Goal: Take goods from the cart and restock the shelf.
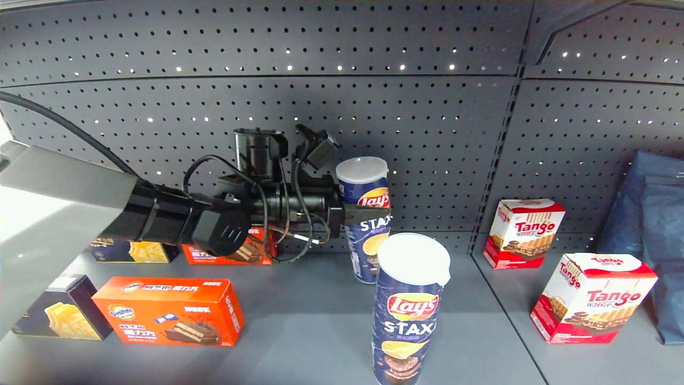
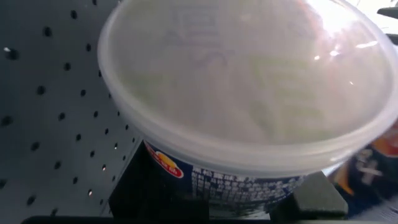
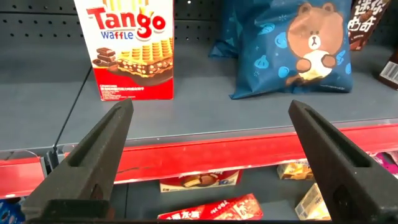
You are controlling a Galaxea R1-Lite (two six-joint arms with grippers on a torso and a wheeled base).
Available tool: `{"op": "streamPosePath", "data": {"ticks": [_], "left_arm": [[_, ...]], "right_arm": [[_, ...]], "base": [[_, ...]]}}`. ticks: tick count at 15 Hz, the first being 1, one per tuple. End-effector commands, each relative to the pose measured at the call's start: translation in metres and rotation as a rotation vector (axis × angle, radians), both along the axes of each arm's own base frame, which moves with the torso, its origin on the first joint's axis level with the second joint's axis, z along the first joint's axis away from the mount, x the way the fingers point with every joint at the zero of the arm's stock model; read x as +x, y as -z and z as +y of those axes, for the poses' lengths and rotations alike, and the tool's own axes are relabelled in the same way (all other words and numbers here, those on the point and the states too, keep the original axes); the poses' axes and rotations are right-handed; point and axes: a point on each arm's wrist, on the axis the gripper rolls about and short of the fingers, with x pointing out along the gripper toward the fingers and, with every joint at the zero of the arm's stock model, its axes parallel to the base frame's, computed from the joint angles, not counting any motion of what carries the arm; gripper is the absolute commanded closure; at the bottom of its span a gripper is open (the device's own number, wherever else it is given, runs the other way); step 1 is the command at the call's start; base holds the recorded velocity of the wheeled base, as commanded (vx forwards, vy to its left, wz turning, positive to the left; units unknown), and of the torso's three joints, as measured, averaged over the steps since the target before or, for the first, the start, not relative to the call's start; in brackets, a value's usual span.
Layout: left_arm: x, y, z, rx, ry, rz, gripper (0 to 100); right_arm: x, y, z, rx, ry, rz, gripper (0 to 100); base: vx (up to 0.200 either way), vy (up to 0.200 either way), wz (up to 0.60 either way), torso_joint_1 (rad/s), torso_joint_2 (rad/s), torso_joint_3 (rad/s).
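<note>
left gripper (image 1: 367, 216): closed around the middle of a tall blue chips can, with the arm coming in level from the robot's left
held can (image 1: 362, 176): upright with its pale plastic lid on, close to the pegboard back; I cannot tell whether its base touches the shelf; the lid (image 2: 249, 81) sits close under the left wrist camera
right gripper (image 3: 210, 107): fingers spread wide with nothing between them, facing the front of a shelf with a red edge strip (image 3: 217, 152)
shelf (image 1: 299, 326): grey board under the held can, backed by the dark pegboard (image 1: 427, 117)
front can (image 1: 409, 310): a second chips can of the same kind, upright on the shelf, just in front of the held one and slightly to the robot's right
orange boxes: one lying flat near the front (image 1: 168, 313), one at the back partly behind the left arm (image 1: 240, 252)
dark boxes: one at the front left corner (image 1: 61, 310), one at the back (image 1: 133, 250)
wafer boxes: two red and white ones in the next bay to the right, rear (image 1: 523, 232) and front (image 1: 593, 299)
blue bags (image 1: 657, 230): leaning at the far right
before the right gripper: a wafer box (image 3: 132, 50) and a blue bear bag (image 3: 298, 50) stand side by side
</note>
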Motion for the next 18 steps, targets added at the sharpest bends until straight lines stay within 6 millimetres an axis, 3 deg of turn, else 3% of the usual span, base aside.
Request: {"op": "streamPosePath", "data": {"ticks": [1,12,18], "left_arm": [[0.008,0.012,-0.006,0.008,0.006,0.017,100],[0.020,0.020,-0.003,0.012,-0.012,0.027,100],[0.017,0.012,-0.005,0.025,-0.003,0.058,100]], "right_arm": [[0.000,0.000,0.000,0.000,0.000,0.005,0],[0.000,0.000,0.000,0.000,-0.001,0.006,0],[0.000,0.000,0.000,0.000,-0.006,0.006,0]], "base": [[0.000,0.000,0.00,0.000,0.00,0.000],[0.000,0.000,0.00,0.000,0.00,0.000],[0.000,0.000,0.00,0.000,0.00,0.000]]}}
